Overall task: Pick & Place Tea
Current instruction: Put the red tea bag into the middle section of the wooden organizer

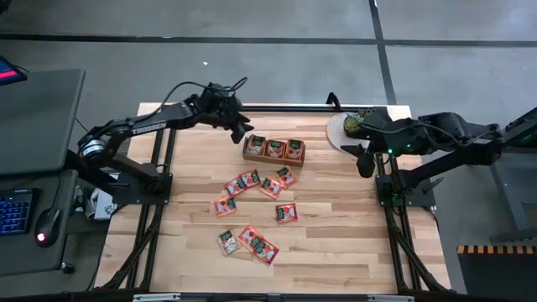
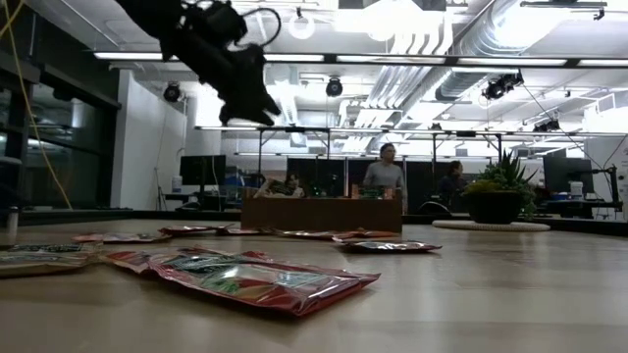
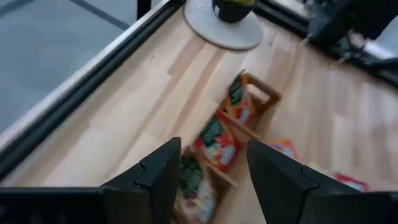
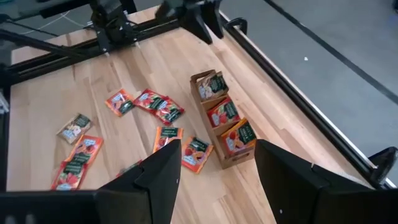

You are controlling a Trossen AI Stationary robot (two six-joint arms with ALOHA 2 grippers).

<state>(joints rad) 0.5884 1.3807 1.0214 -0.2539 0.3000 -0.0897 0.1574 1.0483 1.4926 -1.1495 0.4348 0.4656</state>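
Red-orange and grey-green square tea sachets (image 1: 257,182) lie scattered on the pale wooden bench (image 1: 336,235), some already upright in the brown wooden tray (image 1: 273,149), above whose end the left gripper (image 1: 240,128) hangs with jaws open and empty, apparently having just dropped one in, while the right gripper (image 1: 365,164) waits open beside the potted plant (image 1: 352,124).

Open-plan lab or office workspace: exposed ceiling ducts (image 2: 461,44), strip lights, rows of monitors (image 2: 201,169), people (image 2: 384,175) at desks beyond the wooden tabletop (image 1: 336,226), far behind the left end effector (image 2: 245,98); grey floor (image 1: 277,18) around.

Overhead downward, low level, wrists both showing wooden tray (image 3: 249,118)
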